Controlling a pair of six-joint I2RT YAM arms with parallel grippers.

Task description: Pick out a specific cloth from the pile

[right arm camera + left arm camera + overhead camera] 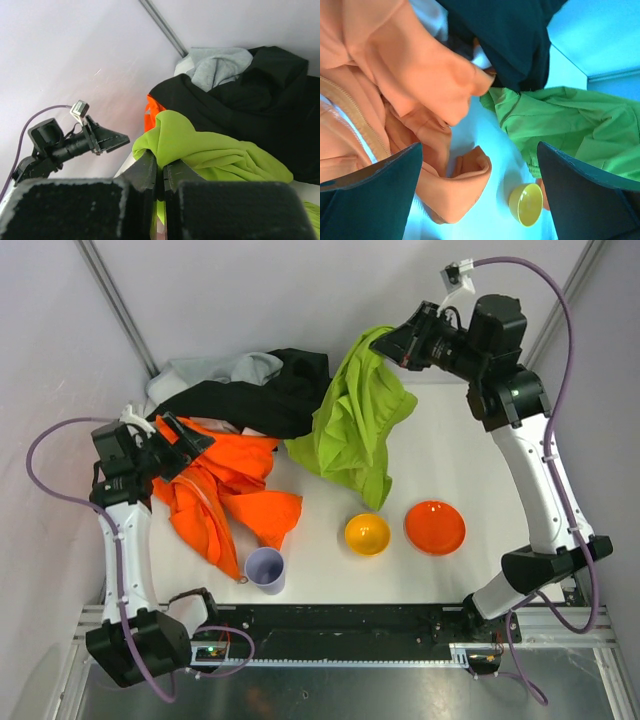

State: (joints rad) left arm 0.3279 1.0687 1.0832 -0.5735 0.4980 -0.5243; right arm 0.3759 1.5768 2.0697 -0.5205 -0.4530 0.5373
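Right gripper (pixel 159 185) fingers filled the bottom of the right wrist view, clamped tight on a bunched fold of the cloth (pixel 355 430). We placed that lime-green cloth upper centre in the top view: top end lifted toward the upper right, the rest hanging down from the gripper, left edge against the black garment (pixel 270 395) of the pile (pixel 230 430). Left gripper (pixel 477 150) stood wide open over the orange garment (pixel 225 490) at centre left, holding nothing. Risks, as we judged them: the grip was on a small fold, so the weight of the hanging fabric could pull it free; the left edge could snag the black garment and drag it along; the low hem was near the yellow bowl (pixel 367 533) and could sweep it. We counted two arms, two grippers, one green cloth, one pile with one black, one orange and one grey garment (pixel 215 370), two bowls counting the orange bowl (pixel 434 527), and one cup (pixel 265 568).
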